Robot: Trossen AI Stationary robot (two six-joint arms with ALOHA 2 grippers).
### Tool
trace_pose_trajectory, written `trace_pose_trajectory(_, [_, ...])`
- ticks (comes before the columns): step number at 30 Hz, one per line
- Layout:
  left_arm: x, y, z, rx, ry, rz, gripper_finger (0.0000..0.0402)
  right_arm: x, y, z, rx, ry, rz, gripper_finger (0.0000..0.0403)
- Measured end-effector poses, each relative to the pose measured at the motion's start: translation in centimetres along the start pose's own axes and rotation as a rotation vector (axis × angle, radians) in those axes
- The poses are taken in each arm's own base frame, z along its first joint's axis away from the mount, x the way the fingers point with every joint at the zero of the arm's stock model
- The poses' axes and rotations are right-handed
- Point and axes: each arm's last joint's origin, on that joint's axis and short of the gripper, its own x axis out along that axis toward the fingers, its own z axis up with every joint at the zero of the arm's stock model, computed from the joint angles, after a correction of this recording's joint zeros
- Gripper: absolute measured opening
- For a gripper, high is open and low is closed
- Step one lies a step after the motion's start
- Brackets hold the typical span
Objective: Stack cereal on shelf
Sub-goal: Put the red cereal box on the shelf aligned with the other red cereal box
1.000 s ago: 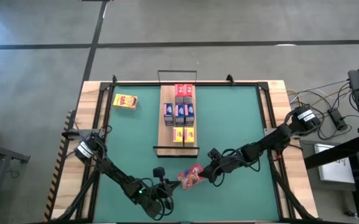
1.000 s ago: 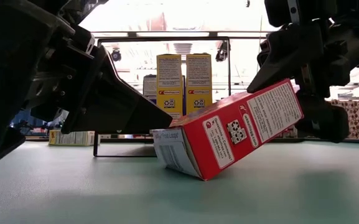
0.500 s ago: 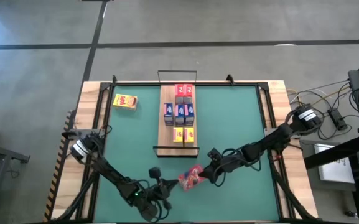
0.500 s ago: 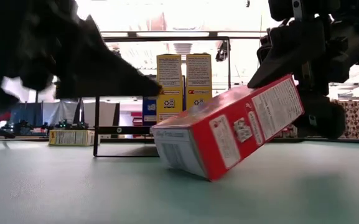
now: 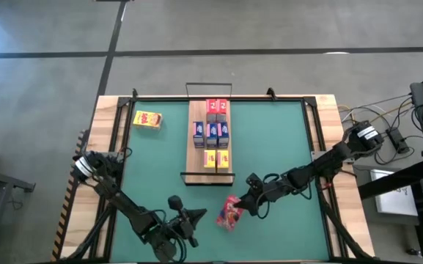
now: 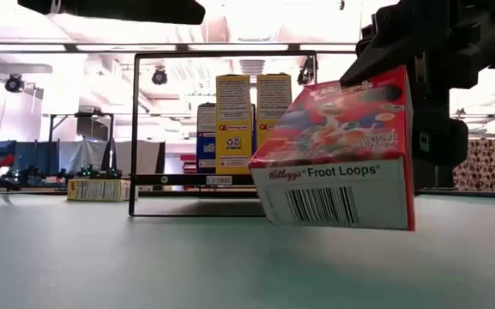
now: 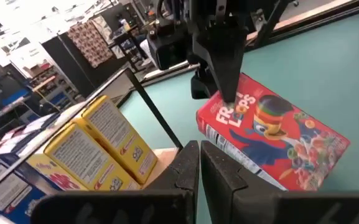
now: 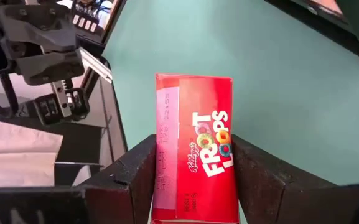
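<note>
Green mat [image 5: 284, 147]: right gripper [image 5: 246, 202] clamps red Froot Loops box [image 5: 229, 212]; left gripper [image 5: 196, 215] shut, empty. Lift clear, approach shelf [image 5: 196, 158] squarely.

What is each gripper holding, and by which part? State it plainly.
The right gripper holds the red cereal box, with a finger against each long side near one end. The left gripper holds nothing; its fingers are shut.

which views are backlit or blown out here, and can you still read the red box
Low view: bright ceiling lights wash out the background, leaving the right claw a dark silhouette, yet the red box reads "Froot Loops". Left wrist view: upper left is overexposed. High view: evenly lit, with the box's print too small to read.
</note>
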Motion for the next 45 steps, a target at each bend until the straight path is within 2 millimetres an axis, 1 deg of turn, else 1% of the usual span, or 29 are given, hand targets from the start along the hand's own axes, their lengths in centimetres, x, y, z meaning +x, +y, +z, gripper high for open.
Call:
trace_pose_trajectory(4, [-0.2,0.4,0.6,0.032,-0.004,-0.01,0.0,-0.1,0.2,0.1,-0.001,-0.018,0.017,0.0173])
trace_pose_trajectory(7, [-0.7,1.6,2.1,0.04,-0.023,0.002,0.0,-0.4,1.0,0.5,-0.009,-0.044,0.056,0.0173])
trace_pose_trajectory(10, [-1.6,3.3,3.9,0.078,-0.04,0.027,0.0,-0.5,2.4,1.0,-0.04,-0.058,0.096,0.0173])
trace_pose_trajectory(14, [-3.2,6.4,6.6,0.109,-0.061,0.067,0.0,-0.3,5.4,2.1,-0.116,-0.077,0.137,0.0173])
trace_pose_trajectory(18, [-4.6,9.8,8.0,0.092,-0.074,0.067,0.0,-0.3,8.6,3.4,-0.186,-0.092,0.114,0.0173])
trace_pose_trajectory(21, [-5.4,12.0,8.4,0.054,-0.085,0.064,0.0,-0.7,10.9,4.7,-0.236,-0.124,0.057,0.0173])
trace_pose_trajectory(24, [-6.0,13.7,7.9,0.035,-0.092,0.057,0.0,-1.3,13.0,6.5,-0.28,-0.151,-0.031,0.0173])
trace_pose_trajectory(27, [-6.4,15.1,6.9,0.014,-0.097,0.055,0.0,-2.0,14.6,8.5,-0.317,-0.189,-0.121,0.0173])
trace_pose_trajectory(29, [-6.5,15.8,6.2,-0.01,-0.103,0.053,0.0,-2.4,15.4,10.0,-0.328,-0.215,-0.161,0.0173])
trace_pose_trajectory(32, [-6.7,16.8,5.5,-0.023,-0.108,0.054,0.0,-2.8,16.0,12.5,-0.335,-0.265,-0.214,0.0173])
trace_pose_trajectory(38, [-7.3,18.7,4.8,-0.043,-0.116,0.062,0.0,-2.8,15.3,17.9,-0.327,-0.364,-0.292,0.0173])
trace_pose_trajectory(41, [-7.4,19.1,4.5,-0.04,-0.118,0.06,0.0,-2.8,14.9,20.6,-0.333,-0.423,-0.322,0.0173])
trace_pose_trajectory(45, [-7.5,19.5,4.0,-0.012,-0.117,0.062,0.0,-2.1,14.0,23.8,-0.361,-0.469,-0.381,0.0173])
